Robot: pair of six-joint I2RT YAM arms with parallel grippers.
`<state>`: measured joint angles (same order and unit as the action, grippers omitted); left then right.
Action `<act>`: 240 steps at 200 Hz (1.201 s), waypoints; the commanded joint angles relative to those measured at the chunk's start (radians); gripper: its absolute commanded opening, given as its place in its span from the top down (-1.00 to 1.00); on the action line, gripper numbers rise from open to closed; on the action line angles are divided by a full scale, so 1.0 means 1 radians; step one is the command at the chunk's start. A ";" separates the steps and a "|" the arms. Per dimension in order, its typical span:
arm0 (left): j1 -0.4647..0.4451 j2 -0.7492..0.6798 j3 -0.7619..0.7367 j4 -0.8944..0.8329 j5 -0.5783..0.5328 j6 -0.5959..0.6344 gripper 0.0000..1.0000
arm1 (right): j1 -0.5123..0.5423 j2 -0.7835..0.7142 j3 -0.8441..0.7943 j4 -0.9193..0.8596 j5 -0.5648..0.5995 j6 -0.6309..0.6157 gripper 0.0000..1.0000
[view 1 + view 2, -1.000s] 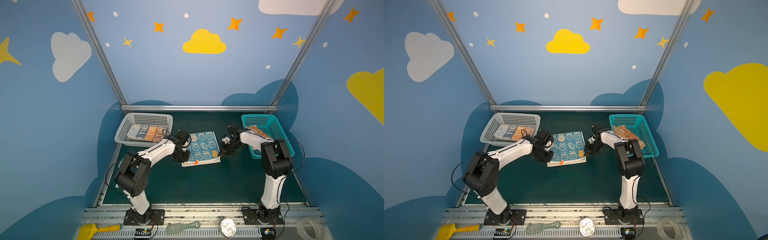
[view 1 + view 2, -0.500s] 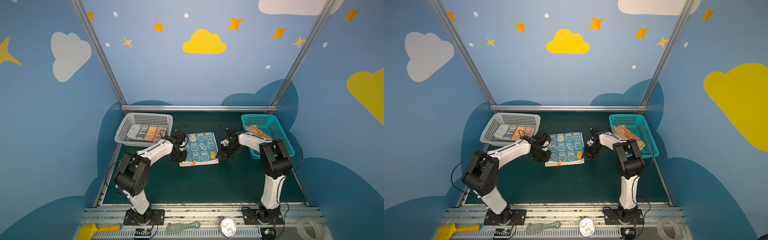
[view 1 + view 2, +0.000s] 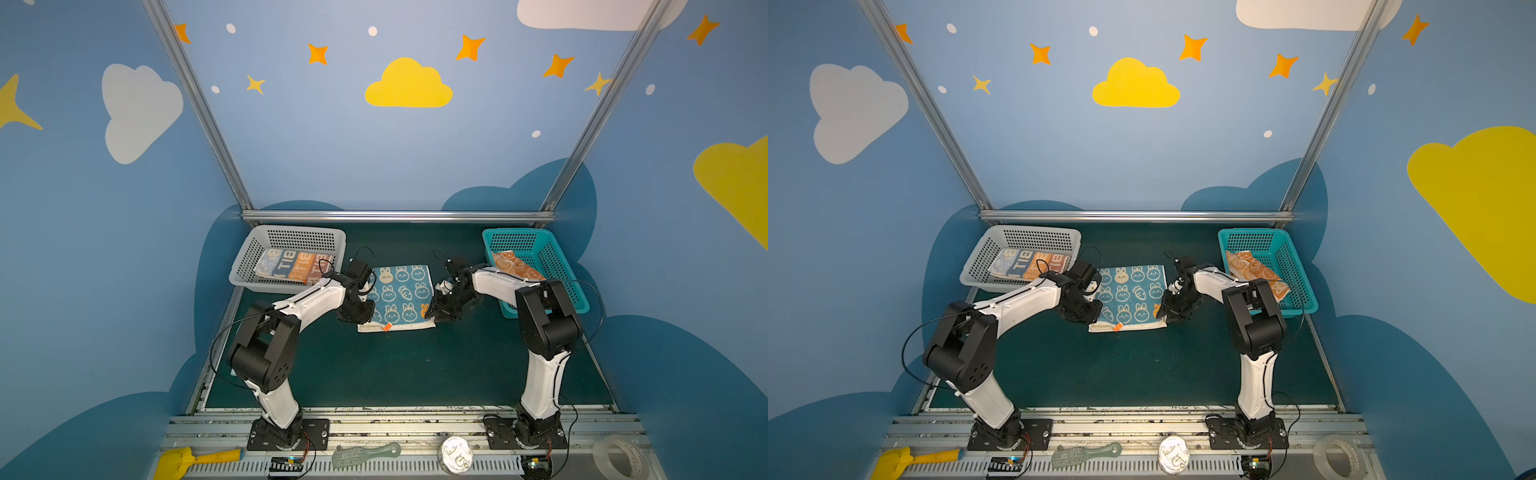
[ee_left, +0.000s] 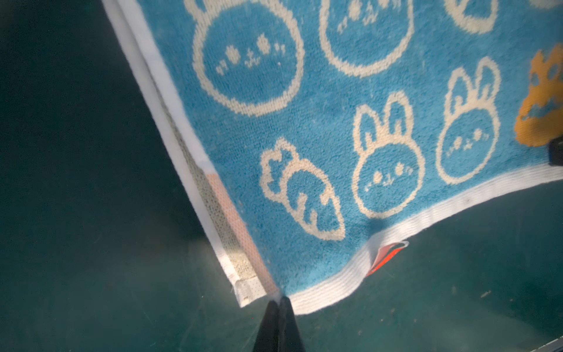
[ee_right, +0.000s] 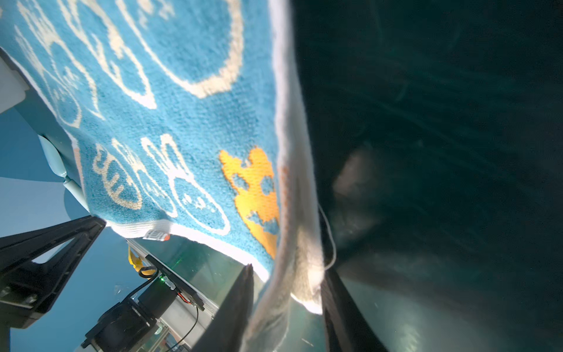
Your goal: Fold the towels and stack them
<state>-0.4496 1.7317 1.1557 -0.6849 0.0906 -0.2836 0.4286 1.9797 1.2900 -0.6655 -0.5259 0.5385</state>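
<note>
The blue towel (image 3: 401,295) (image 3: 1131,297) with rabbit prints lies folded in the middle of the green table, its orange tag (image 3: 386,327) (image 4: 387,256) at the near edge. My left gripper (image 3: 362,324) (image 3: 1095,322) (image 4: 278,300) is shut on the near left corner of the blue towel (image 4: 335,122). My right gripper (image 3: 434,318) (image 3: 1165,318) (image 5: 288,269) is open, with the near right corner of the blue towel (image 5: 182,122) loose between its jaws. The striped towel (image 3: 291,266) (image 3: 1027,262) lies in the grey basket. The orange towel (image 3: 517,266) (image 3: 1254,270) lies in the teal basket.
The grey basket (image 3: 286,230) stands at the back left and the teal basket (image 3: 515,232) at the back right. On the front rail lie a yellow scoop (image 3: 187,459), a green brush (image 3: 365,453), a round tin (image 3: 455,455) and a tape roll (image 3: 619,455).
My right gripper has gone from shut to open at the towel's right corner. The towel's near edge and both grippers have shifted slightly left. The left gripper stays shut.
</note>
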 commanded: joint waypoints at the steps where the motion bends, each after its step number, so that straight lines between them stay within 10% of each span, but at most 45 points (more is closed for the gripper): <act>1: 0.005 -0.003 0.022 0.005 0.018 0.002 0.94 | 0.012 -0.042 0.010 -0.015 0.004 0.004 0.25; 240: 0.010 -0.004 0.039 -0.008 0.023 0.004 0.94 | 0.035 0.058 -0.041 0.060 0.055 0.044 0.06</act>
<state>-0.4469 1.7355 1.1847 -0.6689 0.1120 -0.2935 0.4725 1.9869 1.2881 -0.6083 -0.5350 0.5728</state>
